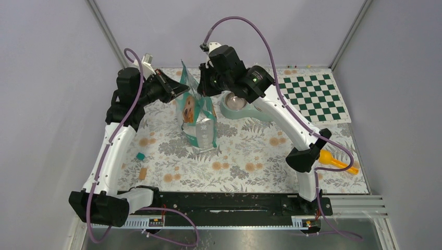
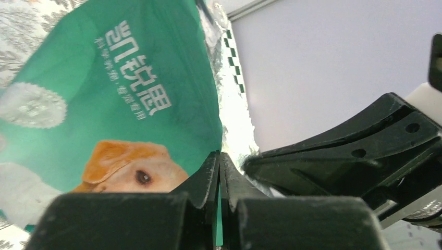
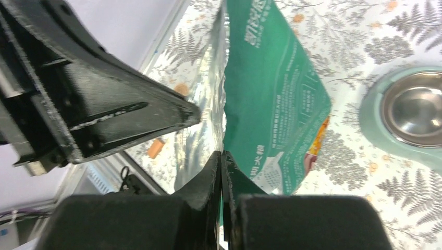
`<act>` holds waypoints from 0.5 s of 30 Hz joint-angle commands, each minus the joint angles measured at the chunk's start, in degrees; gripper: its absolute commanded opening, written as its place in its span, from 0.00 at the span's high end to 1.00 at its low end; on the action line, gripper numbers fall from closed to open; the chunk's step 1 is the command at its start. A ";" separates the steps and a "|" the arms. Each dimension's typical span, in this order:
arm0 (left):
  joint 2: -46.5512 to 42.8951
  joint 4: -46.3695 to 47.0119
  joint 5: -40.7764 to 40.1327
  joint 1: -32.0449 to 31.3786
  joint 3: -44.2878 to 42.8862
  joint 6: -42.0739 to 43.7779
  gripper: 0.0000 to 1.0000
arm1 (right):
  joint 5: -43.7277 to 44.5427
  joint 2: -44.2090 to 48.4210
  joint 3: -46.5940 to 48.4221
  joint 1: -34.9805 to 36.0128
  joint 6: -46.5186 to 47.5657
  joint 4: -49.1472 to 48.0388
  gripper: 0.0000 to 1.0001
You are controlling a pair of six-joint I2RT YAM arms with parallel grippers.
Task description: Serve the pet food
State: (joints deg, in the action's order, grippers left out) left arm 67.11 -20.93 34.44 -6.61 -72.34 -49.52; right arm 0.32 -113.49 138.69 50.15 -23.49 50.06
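A teal bag [image 1: 198, 112] with a golden dog picture stands upright in the middle of the floral mat. My left gripper [image 1: 180, 89] is shut on the left side of its top edge, with teal film showing between the closed jaws [image 2: 220, 156]. My right gripper [image 1: 206, 86] is shut on the opposite side of the top edge [image 3: 222, 156]. The bag's silver lining [image 3: 200, 104] shows between the two grips, so the mouth is parted. The pet food is out of view in every frame.
A steel bowl [image 1: 235, 101] in a pale green holder [image 3: 371, 112] stands just right of the bag. A yellow-orange scoop [image 1: 333, 160] lies at the mat's right edge by the right arm. A green checkered board [image 1: 311, 96] is at the back right. Small teal [image 1: 140, 155] and orange [image 1: 143, 173] blocks lie front left.
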 commanded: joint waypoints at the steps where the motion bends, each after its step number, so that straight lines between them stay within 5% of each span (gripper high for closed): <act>1: -2.98 -5.21 -4.89 1.00 -3.78 6.92 1.00 | 11.67 1.34 2.51 -1.18 5.22 3.30 1.00; 12: -3.03 -5.19 -1.81 2.31 -6.03 7.62 1.00 | 5.66 1.02 3.94 -1.20 4.87 1.48 0.99; 15: -1.90 -3.27 0.52 2.32 -5.99 7.07 1.00 | 2.56 -0.02 4.18 -1.20 4.03 0.83 0.81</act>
State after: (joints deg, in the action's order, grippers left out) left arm 65.63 -28.29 31.55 -4.80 -75.68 -42.48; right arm 4.75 -113.49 140.22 50.17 -20.34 52.58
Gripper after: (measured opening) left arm 0.007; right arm 0.100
